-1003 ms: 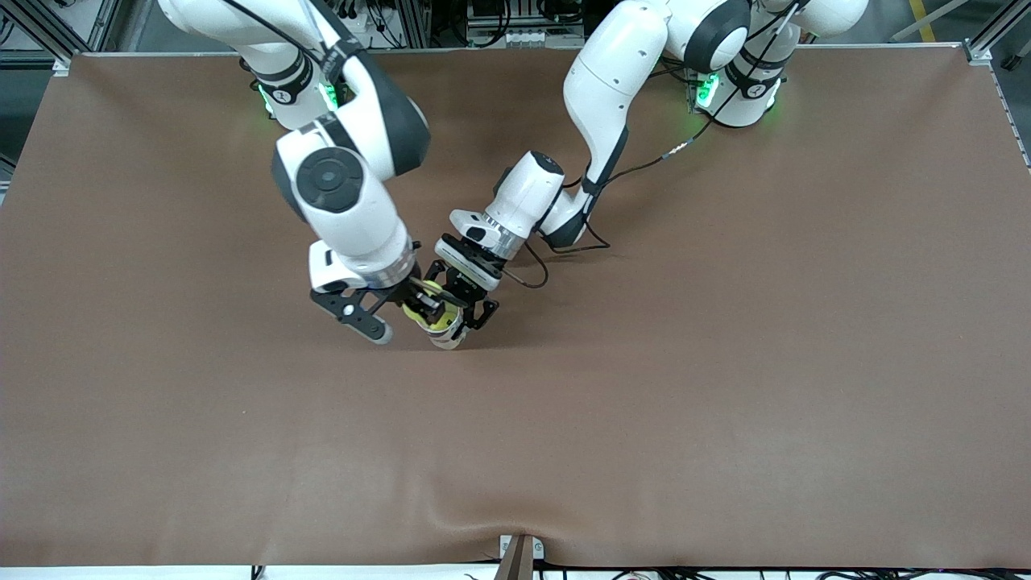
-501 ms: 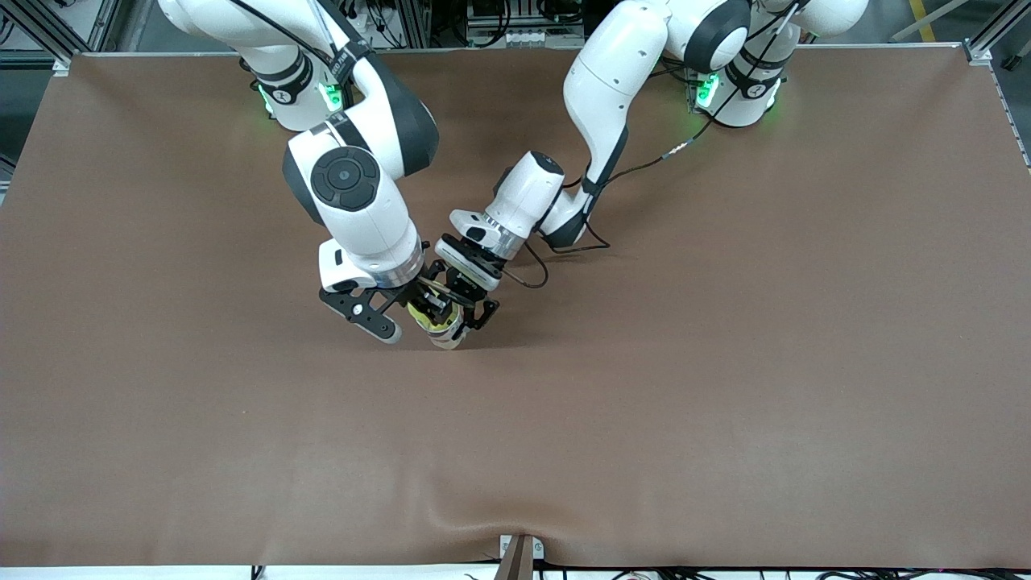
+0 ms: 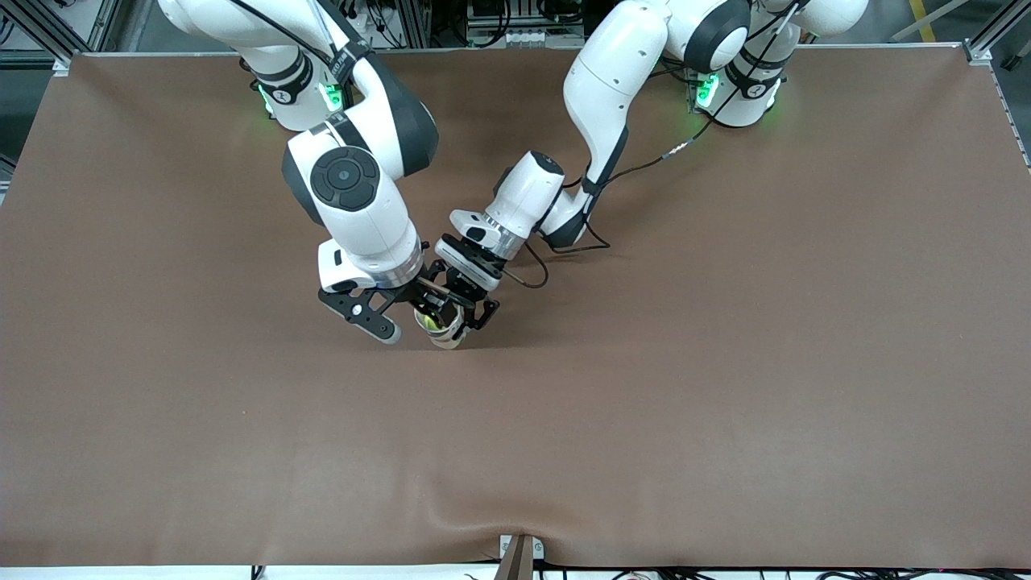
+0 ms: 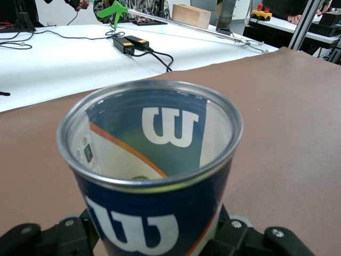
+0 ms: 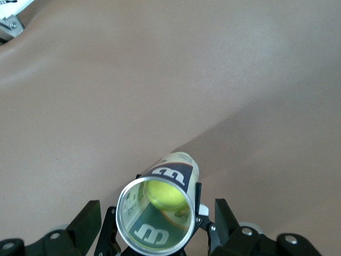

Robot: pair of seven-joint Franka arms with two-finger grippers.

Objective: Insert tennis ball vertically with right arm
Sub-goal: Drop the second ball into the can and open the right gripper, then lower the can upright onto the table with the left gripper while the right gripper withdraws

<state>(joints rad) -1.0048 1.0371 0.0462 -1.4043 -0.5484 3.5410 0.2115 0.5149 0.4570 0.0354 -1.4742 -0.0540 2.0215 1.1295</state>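
A blue and white tennis ball can (image 3: 448, 332) stands upright on the brown mat, its mouth open. My left gripper (image 3: 465, 312) is around its wall, as the left wrist view shows with the can (image 4: 154, 176) between the left gripper's (image 4: 154, 242) fingers. The yellow-green tennis ball (image 5: 166, 193) lies inside the can (image 5: 156, 216), down from the rim; in the front view the tennis ball (image 3: 432, 322) shows through the mouth. My right gripper (image 3: 412, 321) hangs over the can's mouth, open and holding nothing. In its own wrist view the right gripper (image 5: 157, 226) has one finger on each side of the rim.
The brown mat (image 3: 725, 362) covers the whole table. A black cable (image 3: 533, 278) loops off the left wrist close to the can. A white table (image 4: 64, 58) with cables and small items stands past the mat's edge.
The right gripper shifted over the can and opened. The tennis ball left its fingers and dropped into the can. The left gripper and the can stayed put.
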